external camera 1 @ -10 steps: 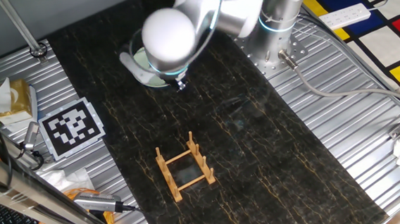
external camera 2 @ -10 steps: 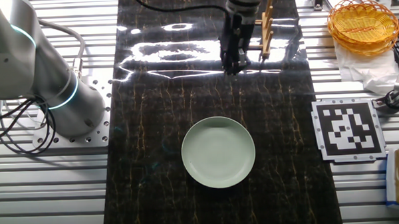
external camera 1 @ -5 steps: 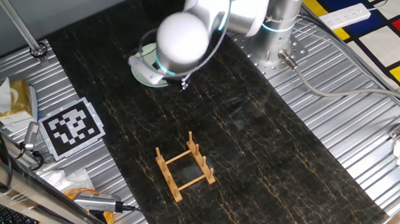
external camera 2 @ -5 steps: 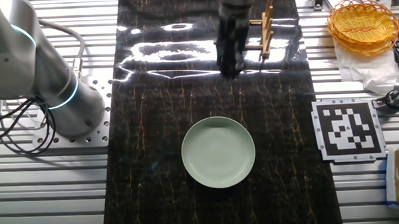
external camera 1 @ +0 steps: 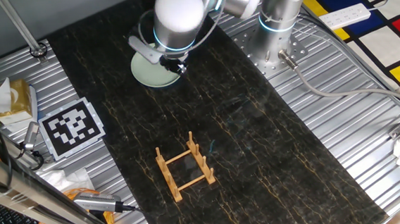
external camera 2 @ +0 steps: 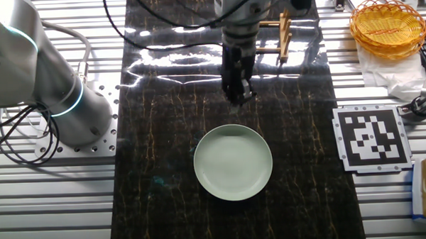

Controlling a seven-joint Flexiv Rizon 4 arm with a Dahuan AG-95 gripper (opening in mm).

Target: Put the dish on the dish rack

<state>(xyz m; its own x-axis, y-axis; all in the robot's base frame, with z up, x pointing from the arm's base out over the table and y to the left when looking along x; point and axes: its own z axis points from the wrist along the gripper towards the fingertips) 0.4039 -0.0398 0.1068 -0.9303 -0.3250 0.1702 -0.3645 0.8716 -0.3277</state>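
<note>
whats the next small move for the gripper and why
Probably carry on toward the plate and lower to its rim. The gripper hangs just short of the plate's far edge, holding nothing, and the plate lies flat on the table, apart from the rack.

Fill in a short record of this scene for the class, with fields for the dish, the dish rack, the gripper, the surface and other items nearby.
dish: pale green plate, lying flat on the mat, nothing on it
dish rack: small wooden rack, upright, empty, apart from the dish
gripper: pointing down between rack and dish, near the dish's rim, holding nothing; whether the jaws are open is unclear
surface: dark marbled mat over a ribbed metal table
other items: printed marker tag, yellow wicker basket
task status: dish not yet grasped
</note>
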